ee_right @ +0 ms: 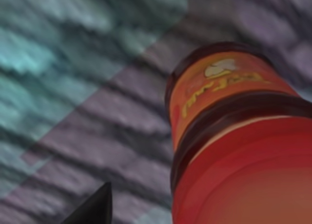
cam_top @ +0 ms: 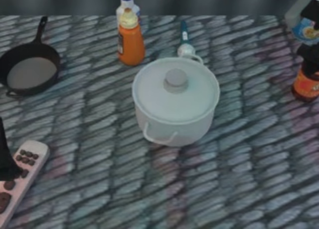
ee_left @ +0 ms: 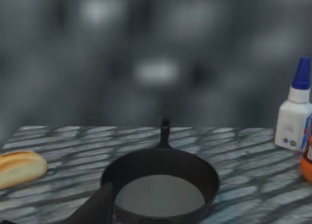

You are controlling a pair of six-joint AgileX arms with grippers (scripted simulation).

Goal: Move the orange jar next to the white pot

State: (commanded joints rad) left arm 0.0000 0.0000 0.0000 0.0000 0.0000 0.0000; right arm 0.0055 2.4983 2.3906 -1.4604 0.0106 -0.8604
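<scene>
The orange jar (cam_top: pixel 305 84) stands upright at the far right edge of the table. It is small and round, with a red lid (ee_right: pixel 253 175) and a dark band (its top is partly hidden from above). The white pot (cam_top: pixel 175 102) sits in the middle, big and round, lid on, grey knob (cam_top: pixel 175 80) on top. They are well apart.

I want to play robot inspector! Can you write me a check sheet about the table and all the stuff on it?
Surface: table with a grey-blue woven pattern.
Job's things: orange jar at the right edge, well apart from the white pot in the middle, lid on.
Clutter: black frying pan, orange squeeze bottle, white bottle, remote, bread roll.
Grippers: right gripper just over the jar; left gripper parked at the left edge.
Cables: nothing seen.
Surroundings: blurred grey backdrop.
</scene>
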